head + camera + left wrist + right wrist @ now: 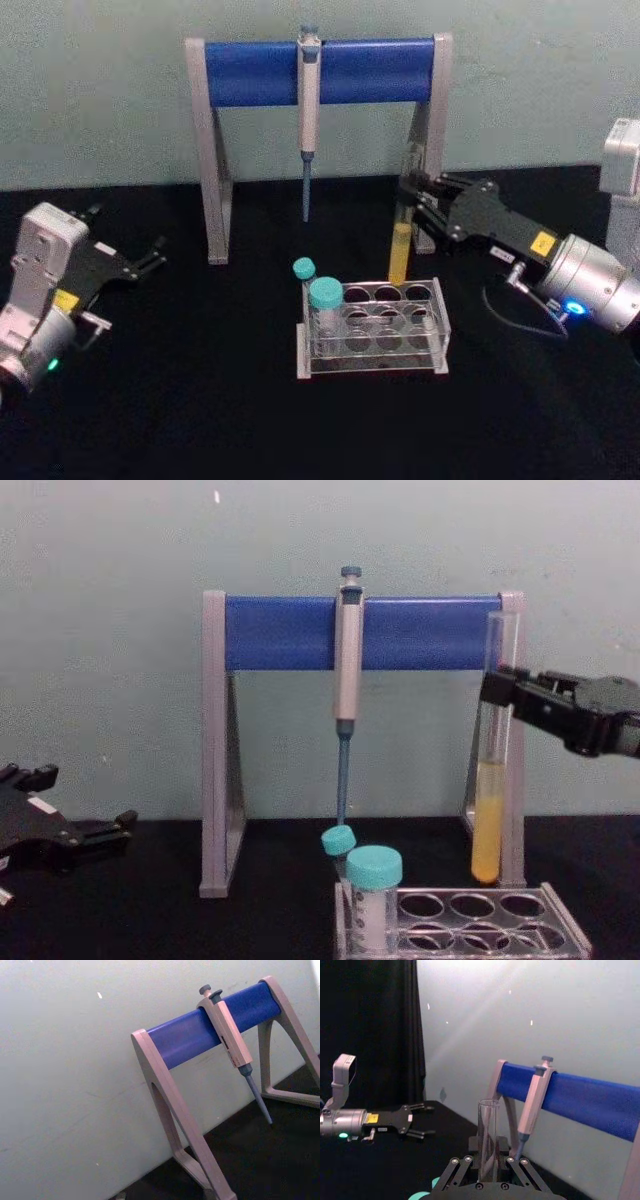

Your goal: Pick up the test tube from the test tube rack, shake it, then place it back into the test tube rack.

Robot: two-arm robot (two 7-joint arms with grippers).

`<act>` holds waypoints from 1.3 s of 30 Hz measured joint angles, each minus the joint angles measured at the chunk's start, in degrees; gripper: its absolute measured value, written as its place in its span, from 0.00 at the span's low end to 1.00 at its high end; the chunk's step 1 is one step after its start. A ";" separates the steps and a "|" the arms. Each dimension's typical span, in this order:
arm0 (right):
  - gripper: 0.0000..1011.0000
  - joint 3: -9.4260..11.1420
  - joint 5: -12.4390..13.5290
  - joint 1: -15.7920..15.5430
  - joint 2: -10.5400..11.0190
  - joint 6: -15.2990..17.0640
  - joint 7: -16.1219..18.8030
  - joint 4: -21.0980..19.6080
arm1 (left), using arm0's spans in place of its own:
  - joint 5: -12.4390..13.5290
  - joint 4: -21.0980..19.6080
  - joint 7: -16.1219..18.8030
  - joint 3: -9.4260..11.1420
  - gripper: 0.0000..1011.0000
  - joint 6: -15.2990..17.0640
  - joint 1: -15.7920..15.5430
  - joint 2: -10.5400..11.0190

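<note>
Right gripper [408,196] is extended from the right side above the black worktop [180,400]. Its fingers are closed on the upper part of the test tube [400,240], with the open rim standing above them in the right wrist view. The tube is upright. Yellow liquid fills its lower part. In the chest view its round bottom hangs just above the back row of the test tube rack [372,368], towards the rack's right end; whether it has entered a hole cannot be told. The rack sits at centre front of the worktop. Two teal-capped tubes [324,296] stand in its left end, and the other visible holes are vacant. Behind the rack stands the grey-and-blue pipette stand [250,72], with a pipette [309,110] hanging at the middle of its bar, tip down and clear of the worktop. Left gripper [152,256] is at the left side, low over the worktop and well apart from the rack. Its fingers are spread and hold nothing.
</note>
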 joint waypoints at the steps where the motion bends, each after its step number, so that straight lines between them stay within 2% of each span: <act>1: 0.21 -0.08 -0.01 -0.05 0.03 0.05 0.09 0.03 | 0.00 0.00 0.00 0.00 0.99 0.00 0.00 0.00; 17: 0.21 -1.72 -0.49 0.25 -0.44 0.34 1.25 2.01 | 0.00 0.00 0.00 0.00 0.99 0.00 0.00 0.00; 30: 0.21 -2.84 -2.72 1.72 -2.17 0.00 0.19 5.38 | 0.00 0.00 0.00 0.00 0.99 0.00 0.00 0.00; 39: 0.21 -3.46 -4.13 2.29 -2.62 0.41 -0.14 6.53 | 0.00 0.00 0.00 0.00 0.99 0.00 0.00 0.00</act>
